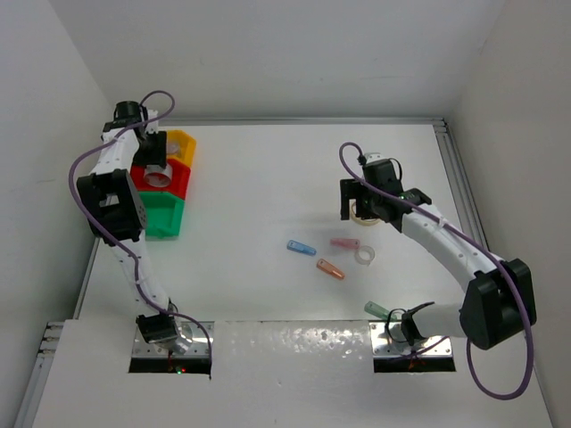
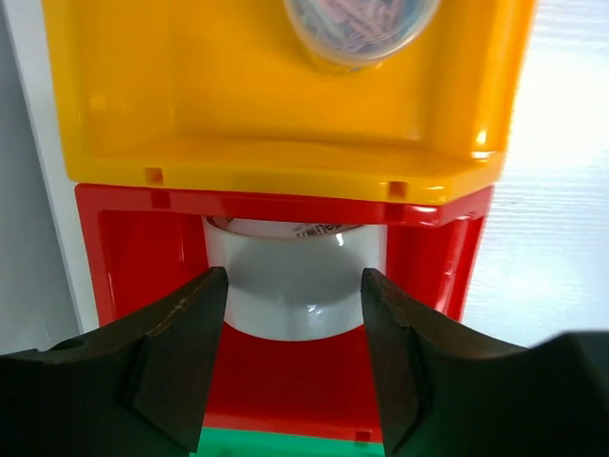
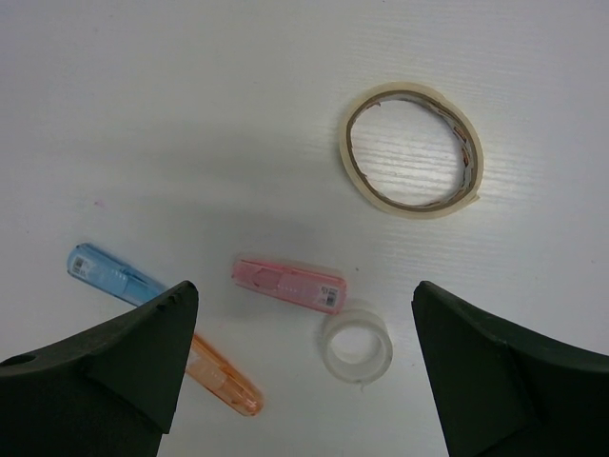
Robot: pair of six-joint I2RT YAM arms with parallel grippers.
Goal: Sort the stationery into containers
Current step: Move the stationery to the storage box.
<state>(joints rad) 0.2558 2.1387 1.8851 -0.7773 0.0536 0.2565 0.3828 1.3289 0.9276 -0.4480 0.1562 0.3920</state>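
Observation:
Three joined bins stand at the far left: yellow, red, green. My left gripper hangs open and empty over the red bin, where a grey-white tape ring lies just beyond the fingertips. A clear round pot sits in the yellow bin. My right gripper is open and empty above the table. Below it lie a beige tape ring, a pink capsule, a clear tape ring, a blue capsule and an orange capsule.
The green bin's rim shows at the bottom of the left wrist view. A small green piece lies near the right arm's base. The capsules and clear ring sit mid-table. Walls close in the table on the left, back and right.

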